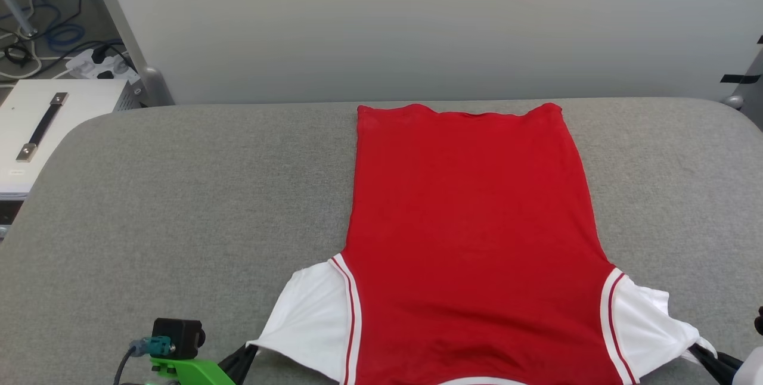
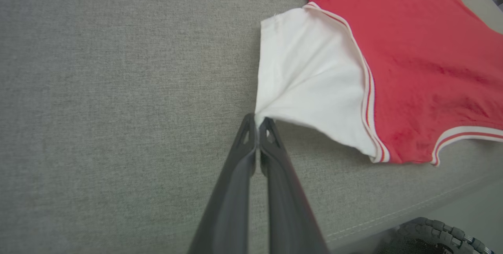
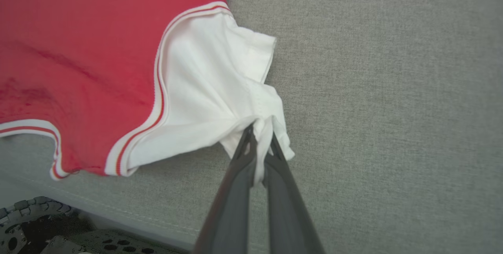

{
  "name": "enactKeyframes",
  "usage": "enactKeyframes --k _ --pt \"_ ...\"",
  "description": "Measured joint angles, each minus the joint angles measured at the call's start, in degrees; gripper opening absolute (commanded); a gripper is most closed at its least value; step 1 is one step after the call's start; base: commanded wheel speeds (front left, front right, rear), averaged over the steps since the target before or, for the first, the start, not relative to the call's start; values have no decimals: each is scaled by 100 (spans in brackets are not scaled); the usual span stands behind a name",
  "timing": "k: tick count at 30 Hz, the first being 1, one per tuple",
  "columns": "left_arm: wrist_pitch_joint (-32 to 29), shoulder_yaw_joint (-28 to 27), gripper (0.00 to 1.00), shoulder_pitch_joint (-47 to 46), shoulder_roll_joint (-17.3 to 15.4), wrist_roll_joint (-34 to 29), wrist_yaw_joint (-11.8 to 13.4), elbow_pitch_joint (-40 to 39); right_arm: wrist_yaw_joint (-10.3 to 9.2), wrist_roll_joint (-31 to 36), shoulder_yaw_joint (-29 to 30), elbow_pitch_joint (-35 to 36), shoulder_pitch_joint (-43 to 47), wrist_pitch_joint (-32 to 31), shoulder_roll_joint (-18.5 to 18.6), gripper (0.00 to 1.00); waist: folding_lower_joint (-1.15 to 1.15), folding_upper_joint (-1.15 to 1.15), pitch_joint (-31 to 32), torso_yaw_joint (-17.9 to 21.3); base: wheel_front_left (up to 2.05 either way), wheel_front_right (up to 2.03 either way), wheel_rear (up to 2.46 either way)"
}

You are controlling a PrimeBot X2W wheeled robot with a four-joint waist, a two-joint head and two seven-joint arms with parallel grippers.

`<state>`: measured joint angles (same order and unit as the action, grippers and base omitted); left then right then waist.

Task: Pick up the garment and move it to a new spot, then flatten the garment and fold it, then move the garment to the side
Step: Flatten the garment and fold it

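Flattening it, I'd say: my left end effector (image 2: 257,122) and right end effector (image 3: 260,129) each pinch a white sleeve (image 2: 306,73) of the garment (image 1: 471,206), which lies spread at the worktop's (image 1: 179,206) near edge. Next up is probably folding those sleeves inward.

A red shirt (image 1: 471,218) lies flat on a grey padded table (image 1: 179,206), hem at the far edge, plain side up. Its white sleeves (each with red-and-white trim at the seam) spread out near the bottom edge, each drawn to a point. The left gripper (image 1: 247,352), on a green mount (image 1: 191,368) with a small black camera (image 1: 177,337), meets the left sleeve's tip. The right gripper (image 1: 700,352) meets the bunched tip of the right sleeve. A white box (image 1: 42,129) with a black handle stands left of the table, cables (image 1: 36,39) behind it.
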<state>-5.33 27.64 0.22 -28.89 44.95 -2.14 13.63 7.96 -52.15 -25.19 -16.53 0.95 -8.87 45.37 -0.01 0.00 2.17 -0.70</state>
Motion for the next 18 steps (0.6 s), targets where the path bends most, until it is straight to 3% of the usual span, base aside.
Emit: enactKeyframes --k 2,4,13,18 --pt "-98 -8 0 35 -30 29 60 -171 0 1 77 60 38 -104 1 3 0 0 -23 -10 0 0 0" --pt "-188 -22 0 36 -55 54 121 -321 0 4 176 110 43 -199 5 100 0 0 -65 -20 0 0 0" --pt "-649 77 0 23 -344 -120 419 -1401 -2 -261 994 643 -12 -1287 25 100 0 0 -368 -106 0 0 0" --pt "-1104 183 0 -7 -454 -237 651 -2108 -3 -246 1618 1156 -583 -2095 -1 100 0 0 -679 -188 0 0 0"
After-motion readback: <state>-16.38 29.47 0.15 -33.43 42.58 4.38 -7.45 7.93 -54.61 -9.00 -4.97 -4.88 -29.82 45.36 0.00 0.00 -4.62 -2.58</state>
